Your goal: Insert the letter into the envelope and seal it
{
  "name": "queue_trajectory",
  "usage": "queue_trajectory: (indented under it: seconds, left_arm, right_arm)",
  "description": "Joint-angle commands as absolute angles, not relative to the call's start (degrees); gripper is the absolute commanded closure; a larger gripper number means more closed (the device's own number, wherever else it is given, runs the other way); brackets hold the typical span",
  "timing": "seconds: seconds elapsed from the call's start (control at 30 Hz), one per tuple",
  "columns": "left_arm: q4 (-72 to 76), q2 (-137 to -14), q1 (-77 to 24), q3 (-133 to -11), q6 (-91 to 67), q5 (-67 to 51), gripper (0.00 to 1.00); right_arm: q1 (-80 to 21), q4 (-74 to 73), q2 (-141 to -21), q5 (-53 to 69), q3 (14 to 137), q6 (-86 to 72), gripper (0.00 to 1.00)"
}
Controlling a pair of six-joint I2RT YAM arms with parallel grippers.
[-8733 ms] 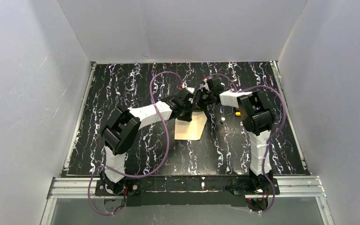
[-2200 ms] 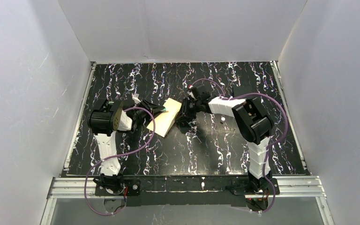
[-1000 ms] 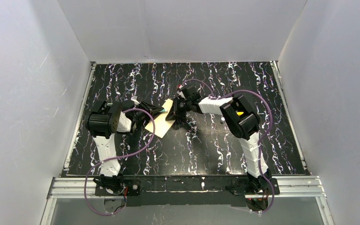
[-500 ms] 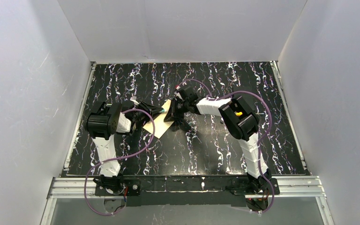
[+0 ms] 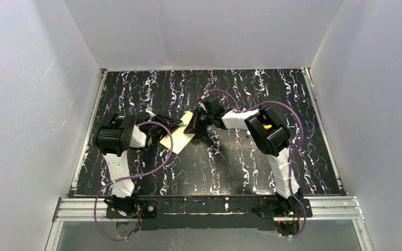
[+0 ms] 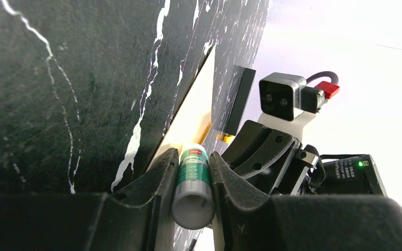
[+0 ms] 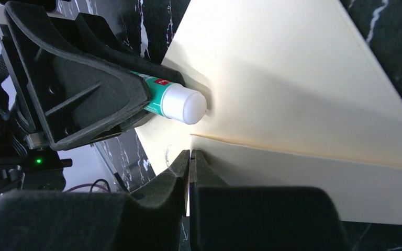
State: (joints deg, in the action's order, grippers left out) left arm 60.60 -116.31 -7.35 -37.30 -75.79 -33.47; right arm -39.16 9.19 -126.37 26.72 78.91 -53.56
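The envelope point(image 5: 179, 138) lies flat on the black, white-veined counter point(image 5: 230, 157), left of centre in the top view. In the right wrist view its cream paper point(image 7: 293, 78) fills the upper right, with one straight crease running across it toward the lower right. The letter cannot be told apart from it in any view.

The right end effector point(image 7: 189, 157) is closed on the envelope's edge at the near end of that crease, a thin pale strip of paper showing between its black fingers.

The left end effector point(image 6: 192, 156) grips a glue stick point(image 7: 170, 104) whose white cap touches the paper just above the crease. The stick's green label carries a small red patch. Its print is too small to read.
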Motion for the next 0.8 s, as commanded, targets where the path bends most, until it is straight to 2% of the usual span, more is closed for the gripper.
queue_trajectory:
  seconds: [0.0, 0.17, 0.43, 0.77]
  left_arm:
    - [51.35, -115.78, -7.38, -36.05, -72.95, -29.02, 1.0]
    - [49.52, -115.11, -7.43, -35.64, -73.04, -26.24, 1.0]
    - [47.78, -114.78, -7.43, -35.33, -72.95, -23.89, 1.0]
    - [47.11, -114.26, -7.38, -34.81, -72.61, -23.55, 1.0]
  right_arm:
    - [-39.94, 4.21, -126.9, 24.64, 80.37, -47.44, 0.87]
    - [-42.57, 0.77, -126.98, 26.38, 79.29, -40.21, 0.88]
    - [-43.15, 1.68, -126.87, 30.63, 78.85, -38.84, 0.89]
    - [-40.12, 3.74, -126.34, 21.04, 81.47, -45.26, 0.88]
